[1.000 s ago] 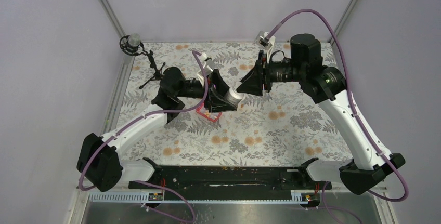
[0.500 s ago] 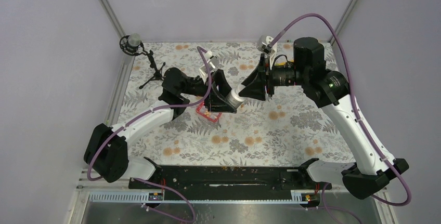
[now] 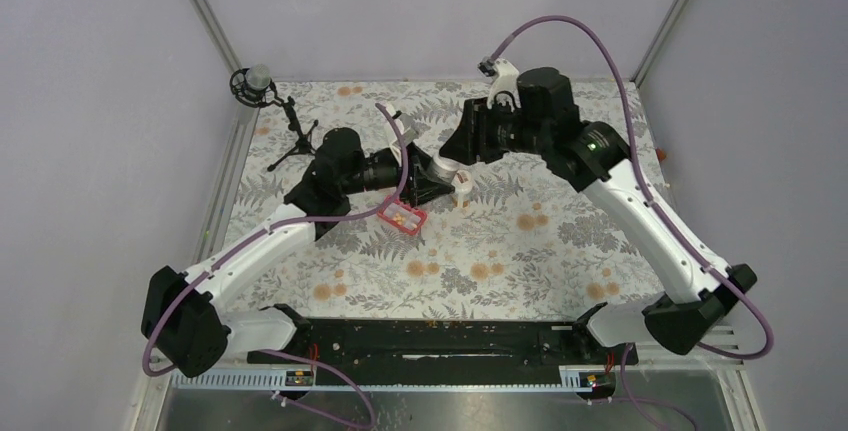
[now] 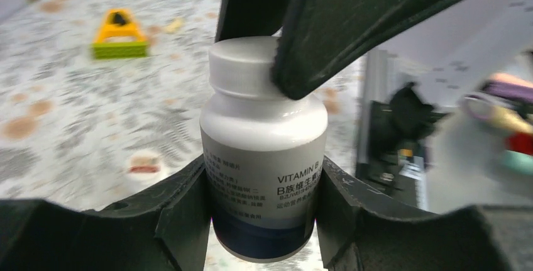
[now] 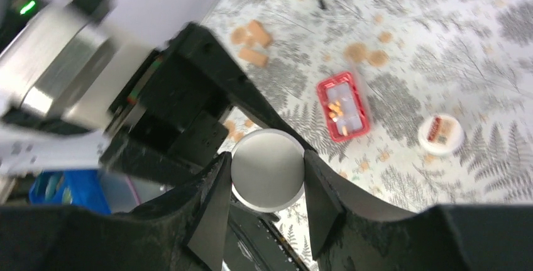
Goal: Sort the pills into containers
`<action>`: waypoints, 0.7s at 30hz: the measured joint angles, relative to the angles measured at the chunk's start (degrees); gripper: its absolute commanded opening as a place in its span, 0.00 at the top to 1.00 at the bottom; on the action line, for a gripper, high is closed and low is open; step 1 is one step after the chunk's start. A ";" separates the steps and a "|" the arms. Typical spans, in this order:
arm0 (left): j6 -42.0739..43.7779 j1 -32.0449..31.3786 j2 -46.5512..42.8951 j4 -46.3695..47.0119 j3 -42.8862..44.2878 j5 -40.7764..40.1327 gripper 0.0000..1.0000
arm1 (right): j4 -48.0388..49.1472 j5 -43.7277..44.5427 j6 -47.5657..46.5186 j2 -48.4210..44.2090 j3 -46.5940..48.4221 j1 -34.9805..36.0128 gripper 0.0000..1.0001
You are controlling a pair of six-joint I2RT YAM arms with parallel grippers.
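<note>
A white vitamin bottle [image 4: 264,158] hangs above the cloth between my two arms. My left gripper [image 4: 263,199] is shut on its body, one jaw on either side of the label. My right gripper [image 5: 267,176] is shut on the bottle's white cap [image 5: 267,167], seen end on; its black finger [image 4: 352,26] reaches in from the top of the left wrist view. From above, the left gripper [image 3: 425,179] and right gripper [image 3: 448,158] meet at the bottle [image 3: 437,167]. The red container [image 5: 325,95] lies flat on the cloth, holding a few orange pills [image 5: 335,111]. It is also visible from above [image 3: 402,217].
A small white round bottle [image 5: 441,134] stands on the cloth near the container, also visible as [image 3: 462,182]. A yellow wedge tool [image 4: 119,34] lies further off. A microphone on a tripod [image 3: 258,84] stands at the back left. The floral cloth [image 3: 500,261] covers the table.
The bottle has moved down and back, away from over the red container, which now lies uncovered. The right arm swung left and turned round the cap. Both grips held.
</note>
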 measured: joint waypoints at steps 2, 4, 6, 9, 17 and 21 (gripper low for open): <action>5.01 -0.90 -0.48 -3.54 0.00 -6.71 1.00 | -2.58 6.38 3.19 2.95 2.62 1.49 0.47; 9.46 -1.97 -1.16 -6.27 -0.04 -13.18 1.00 | -5.62 10.49 5.75 6.05 5.88 2.51 0.30; 13.27 -3.17 -1.92 -6.93 -0.11 -17.33 1.00 | -7.52 12.46 8.13 8.63 8.59 3.43 0.16; 16.35 -4.72 -3.74 -6.51 -0.20 -19.85 1.00 | -8.74 13.38 9.53 9.62 9.18 4.72 0.05; 18.08 -5.09 -6.47 -5.73 -0.96 -20.81 1.00 | -7.17 7.87 7.19 3.76 7.61 -0.24 0.00; 18.16 -5.09 -6.43 -7.37 -1.20 -18.51 1.00 | -4.87 -0.61 4.15 -0.94 4.76 -3.52 0.02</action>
